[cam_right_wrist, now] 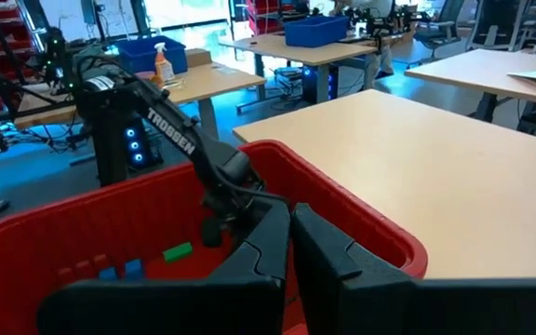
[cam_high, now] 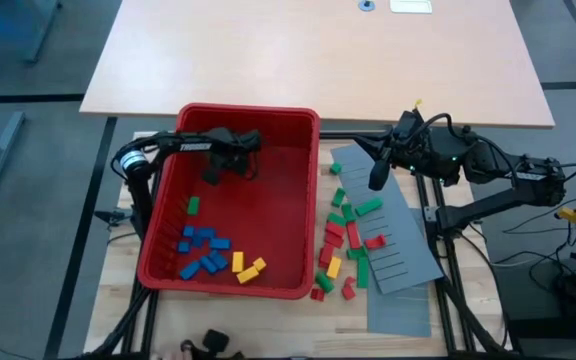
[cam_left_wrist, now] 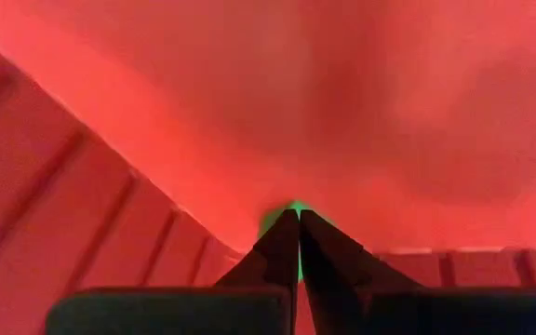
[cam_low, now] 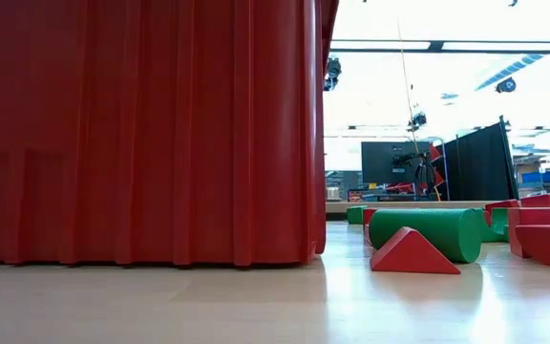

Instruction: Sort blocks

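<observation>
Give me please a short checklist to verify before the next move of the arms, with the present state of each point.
1. Left gripper is inside the red bin, above its floor: ok.
2. Left gripper holds a block: something green shows just behind its closed fingertips in the left wrist view; held or not, cannot tell.
3. Right gripper is closed and carries nothing: ok.
4. Right gripper hangs over the grey panel, outside the bin: ok.
5. Arms are apart, the bin wall between them: ok.
6. Sorting is finished: not ok, red and green blocks lie beside the bin.

Red, green, blue and yellow blocks [cam_high: 345,236]; red bin [cam_high: 163,195]; grey panels [cam_high: 398,250]
</observation>
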Controlling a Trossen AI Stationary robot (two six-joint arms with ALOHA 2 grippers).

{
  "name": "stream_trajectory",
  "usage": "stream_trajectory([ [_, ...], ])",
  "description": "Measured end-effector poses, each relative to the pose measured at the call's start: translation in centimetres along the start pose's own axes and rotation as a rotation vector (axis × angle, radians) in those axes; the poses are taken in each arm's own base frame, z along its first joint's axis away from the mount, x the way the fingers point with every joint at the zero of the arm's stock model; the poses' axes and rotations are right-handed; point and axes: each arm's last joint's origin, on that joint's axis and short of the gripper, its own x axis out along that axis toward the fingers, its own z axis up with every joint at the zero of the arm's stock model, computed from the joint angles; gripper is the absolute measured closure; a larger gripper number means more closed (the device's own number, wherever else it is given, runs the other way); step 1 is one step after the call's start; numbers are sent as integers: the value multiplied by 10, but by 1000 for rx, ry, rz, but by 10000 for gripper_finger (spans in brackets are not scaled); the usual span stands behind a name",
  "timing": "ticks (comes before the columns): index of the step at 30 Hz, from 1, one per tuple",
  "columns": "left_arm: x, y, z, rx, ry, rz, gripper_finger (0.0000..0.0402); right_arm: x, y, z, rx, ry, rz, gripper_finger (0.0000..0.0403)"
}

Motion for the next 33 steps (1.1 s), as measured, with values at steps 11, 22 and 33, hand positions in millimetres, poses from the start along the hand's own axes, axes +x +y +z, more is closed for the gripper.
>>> stream_trajectory([
  [11,27,11,-40,-154,72,-93,402,0,0,0,13,1,4,403],
  [22,52,1,-54,-170,63,-352,402,0,0,0,12,2,4,403],
  [33,54,-6,-26,-64,46,-348,402,0,1,0,17,2,4,403],
])
